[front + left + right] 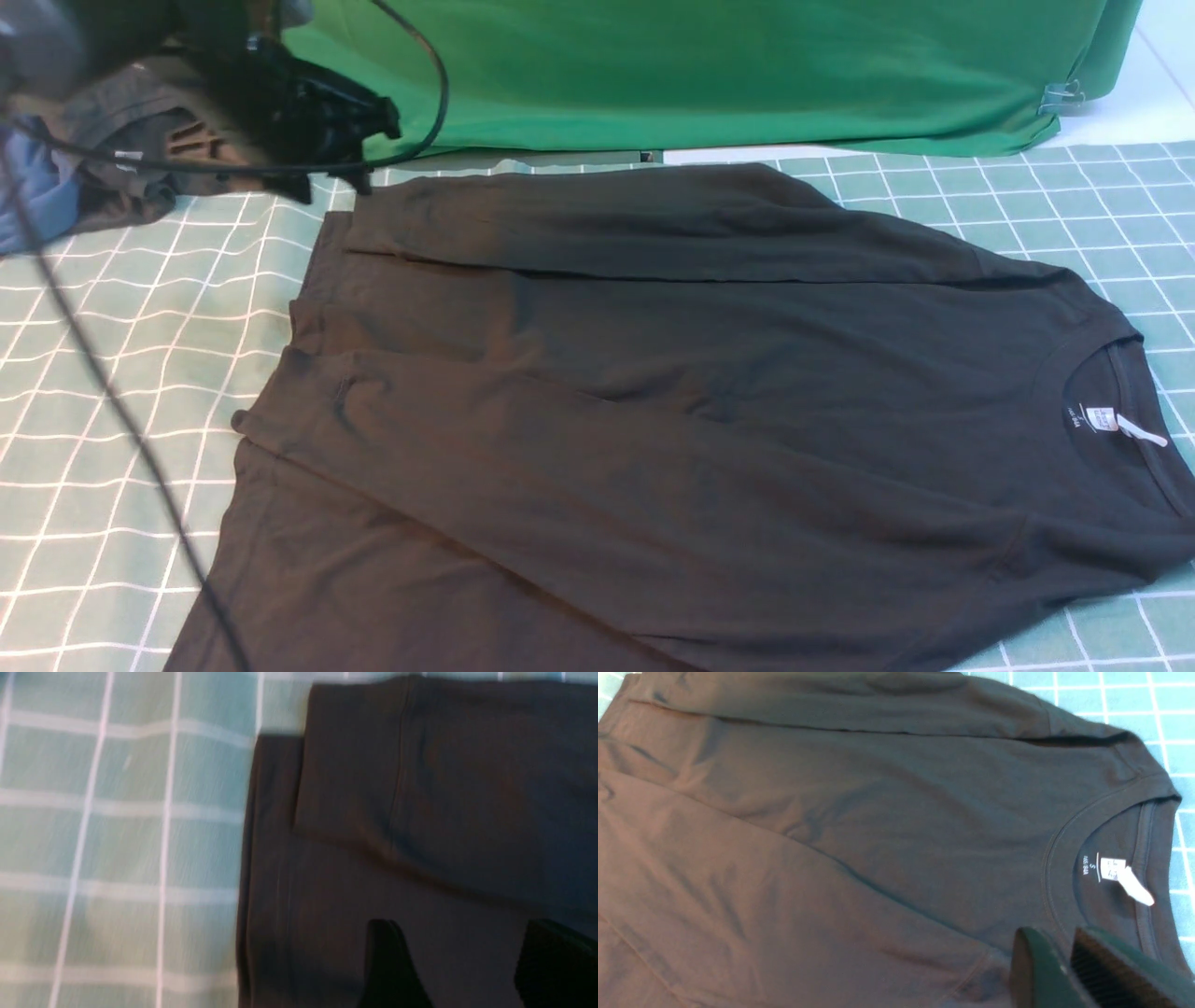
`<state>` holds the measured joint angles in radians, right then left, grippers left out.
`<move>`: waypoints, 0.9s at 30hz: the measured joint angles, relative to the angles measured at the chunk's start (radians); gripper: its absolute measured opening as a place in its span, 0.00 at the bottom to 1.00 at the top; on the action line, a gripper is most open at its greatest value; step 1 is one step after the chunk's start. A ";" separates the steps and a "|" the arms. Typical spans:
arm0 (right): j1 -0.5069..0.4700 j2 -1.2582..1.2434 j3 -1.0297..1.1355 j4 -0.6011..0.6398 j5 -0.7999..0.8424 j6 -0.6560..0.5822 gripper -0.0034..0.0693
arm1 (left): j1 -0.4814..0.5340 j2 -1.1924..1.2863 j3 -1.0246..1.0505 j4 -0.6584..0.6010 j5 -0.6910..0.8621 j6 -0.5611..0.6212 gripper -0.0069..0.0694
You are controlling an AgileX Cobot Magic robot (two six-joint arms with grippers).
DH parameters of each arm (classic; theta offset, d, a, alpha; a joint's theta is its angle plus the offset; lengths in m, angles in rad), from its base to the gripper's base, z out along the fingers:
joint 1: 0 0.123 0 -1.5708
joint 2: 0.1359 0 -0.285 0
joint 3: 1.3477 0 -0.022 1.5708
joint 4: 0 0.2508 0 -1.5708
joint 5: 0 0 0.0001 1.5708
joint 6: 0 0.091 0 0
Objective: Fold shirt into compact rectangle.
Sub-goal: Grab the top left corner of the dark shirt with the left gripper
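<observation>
The black shirt [672,401] lies flat on the checked cloth, its round neck and white tag [1134,431] to the right. Its far side and its near side are both folded in over the middle. My left gripper [331,187] hovers over the shirt's far left corner. In the left wrist view this gripper [462,933] is open, with only the shirt [420,812] under it. My right gripper [1057,947] is out of the front view. It hangs above the shirt [831,835] near the collar and tag [1125,877], jaws nearly together and holding nothing.
A big green cloth [709,75] hangs along the back, with a clip [1060,98] at its right. Dark grey and blue garments [103,159] are heaped at the far left. A black cable [112,401] runs across the checked tablecloth [112,308] on the left.
</observation>
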<state>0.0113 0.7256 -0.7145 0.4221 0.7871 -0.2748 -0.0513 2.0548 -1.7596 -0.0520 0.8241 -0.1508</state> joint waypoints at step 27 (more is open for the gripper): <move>0.000 0.000 0.000 0.000 0.032 0.003 0.23 | 0.001 0.319 -0.194 0.129 -0.094 -0.047 0.45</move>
<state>0.0113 0.7256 -0.7145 0.4221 0.8191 -0.2717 -0.0501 2.3735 -1.9536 0.0773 0.7304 -0.1981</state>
